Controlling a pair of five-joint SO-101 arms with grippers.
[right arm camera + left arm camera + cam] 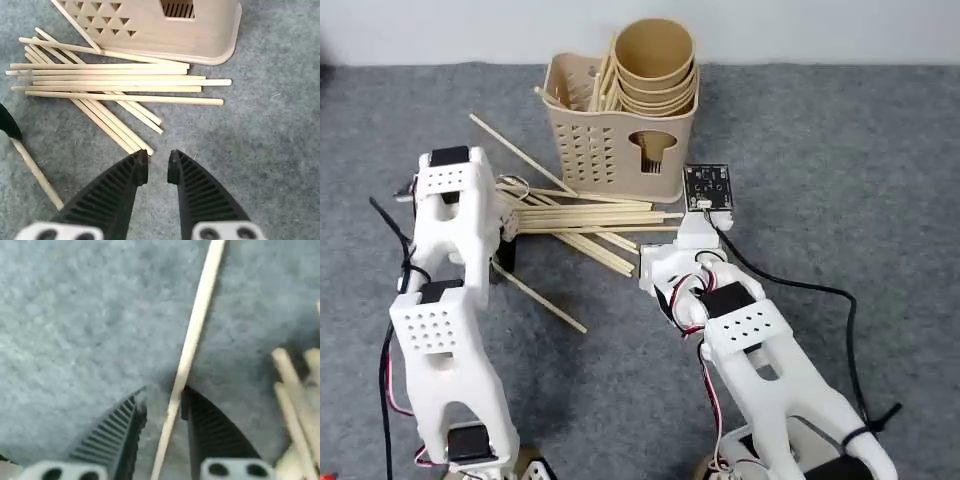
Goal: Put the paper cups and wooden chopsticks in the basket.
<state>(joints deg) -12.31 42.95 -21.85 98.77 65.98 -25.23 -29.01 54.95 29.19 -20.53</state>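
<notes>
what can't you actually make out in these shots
High view: how many chopsticks stand inside the basket; its wall and the cups hide them.
Left wrist view: both ends of the chopstick at the left gripper, cut off by the edges.
Left wrist view: the pile beside it, too blurred to count.

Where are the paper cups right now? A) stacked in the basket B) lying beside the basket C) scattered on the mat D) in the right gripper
A: the paper cups stand nested in one stack inside the basket, rims above its wall.
</notes>
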